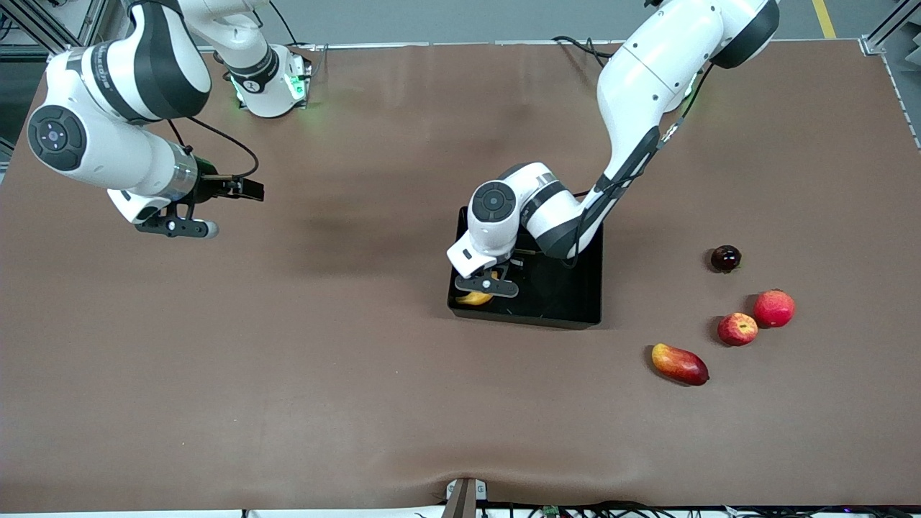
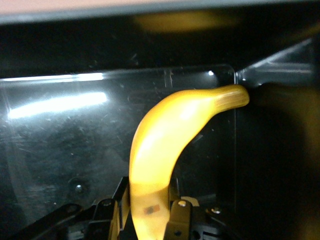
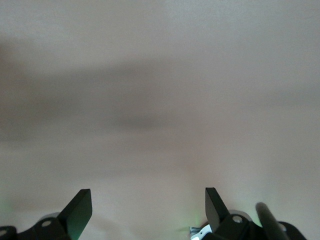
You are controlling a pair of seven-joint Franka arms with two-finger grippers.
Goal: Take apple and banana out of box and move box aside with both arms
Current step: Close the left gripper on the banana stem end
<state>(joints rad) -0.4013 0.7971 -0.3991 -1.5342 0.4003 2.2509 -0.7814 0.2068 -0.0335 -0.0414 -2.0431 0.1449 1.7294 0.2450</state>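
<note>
The black box [image 1: 565, 291] sits mid-table. My left gripper [image 1: 490, 287] is down inside it, at the corner nearest the front camera toward the right arm's end, shut on the yellow banana [image 1: 474, 297]. In the left wrist view the banana [image 2: 165, 135] stands between my fingers [image 2: 181, 216], its tip by the corner of the box [image 2: 55, 145]. The small streaked red apple [image 1: 737, 329] lies on the table toward the left arm's end. My right gripper [image 1: 178, 227] hangs open and empty over bare table at the right arm's end; its wrist view [image 3: 147, 205] shows only tabletop.
A larger plain red fruit [image 1: 773, 308] lies touching the apple. A red-yellow mango [image 1: 679, 364] lies nearer the front camera than the apple. A small dark round fruit [image 1: 725, 258] lies farther from it. The brown table cover lies flat at the front edge [image 1: 460, 478].
</note>
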